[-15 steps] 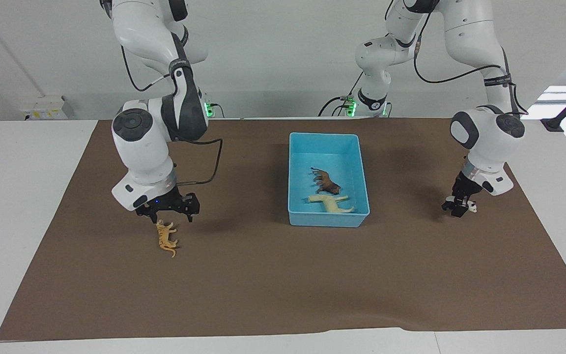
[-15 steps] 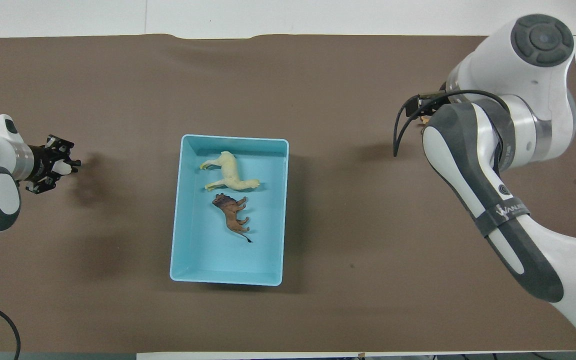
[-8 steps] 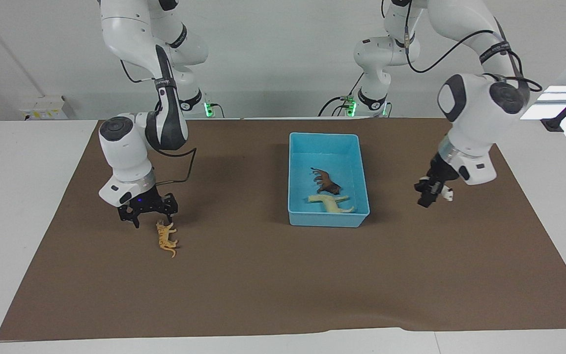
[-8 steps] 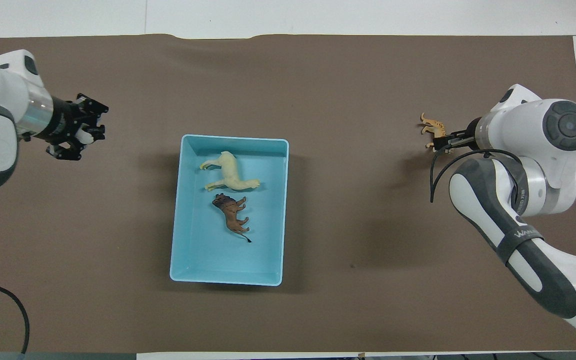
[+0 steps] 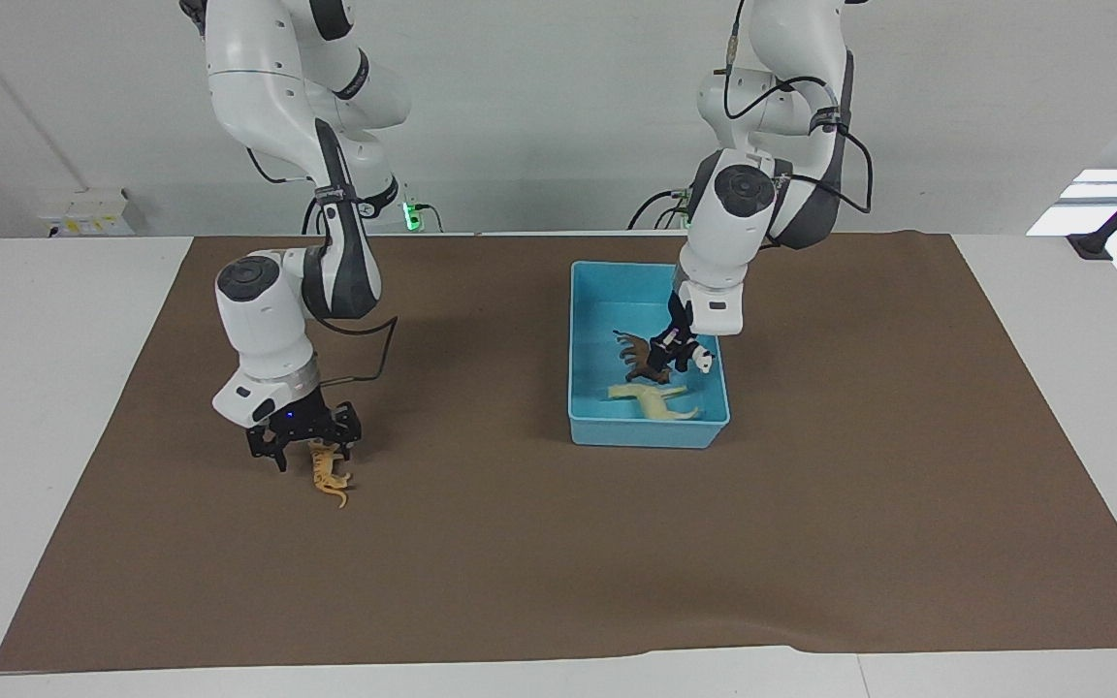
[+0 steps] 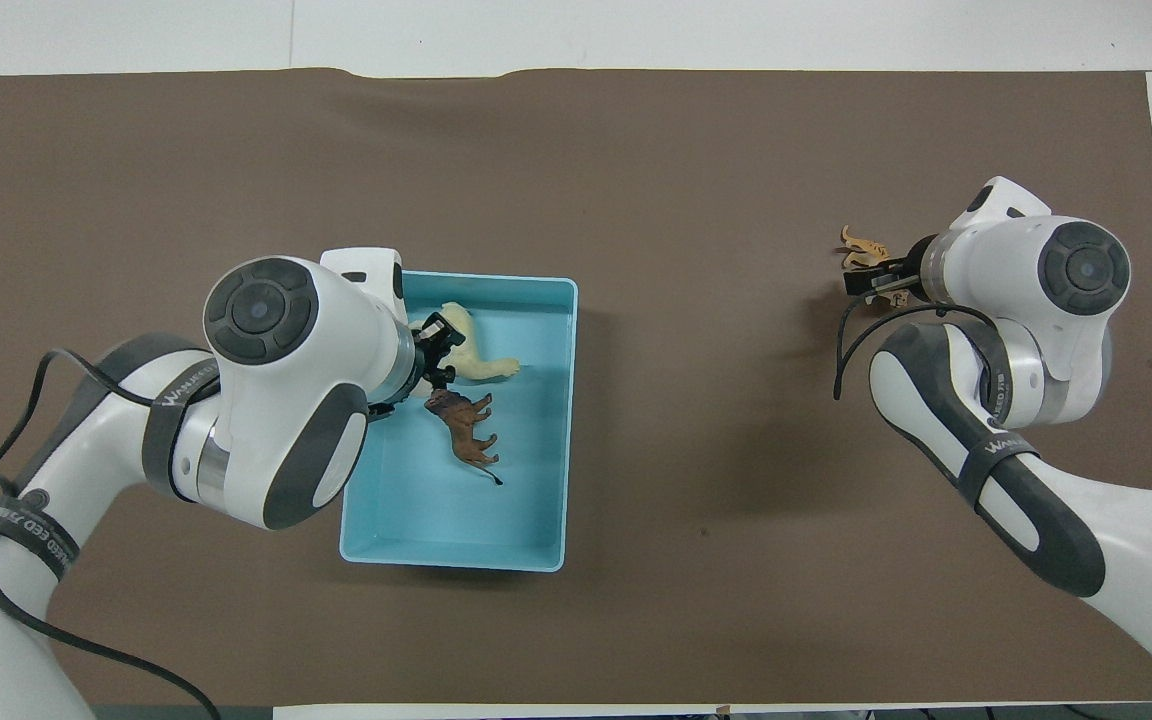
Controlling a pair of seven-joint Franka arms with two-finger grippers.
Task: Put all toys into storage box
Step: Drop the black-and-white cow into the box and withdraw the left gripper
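The light blue storage box (image 5: 641, 431) holds the pale cream polar bear and the brown lion (image 5: 638, 347), both lying on its floor. My left gripper (image 5: 685, 361) is shut on the black-and-white panda (image 5: 702, 359) and holds it low inside the box, over the lion. In the overhead view the left wrist hides the panda; the box (image 6: 456, 540), polar bear and lion (image 6: 466, 432) show there. The orange striped tiger (image 5: 330, 477) lies on the mat toward the right arm's end. My right gripper (image 5: 314, 456) is open, low over the tiger's head end; it also shows in the overhead view (image 6: 876, 282) beside the tiger (image 6: 861, 246).
A brown mat (image 5: 558, 553) covers most of the white table (image 5: 45, 388). A cable (image 5: 379, 354) loops from the right wrist just above the mat. The left arm's wrist (image 6: 266, 400) hangs over the box's edge nearest the left arm's end.
The left arm swung from its own end of the table to over the box, carrying the panda to above the lion. The right gripper dropped lower over the tiger's head.
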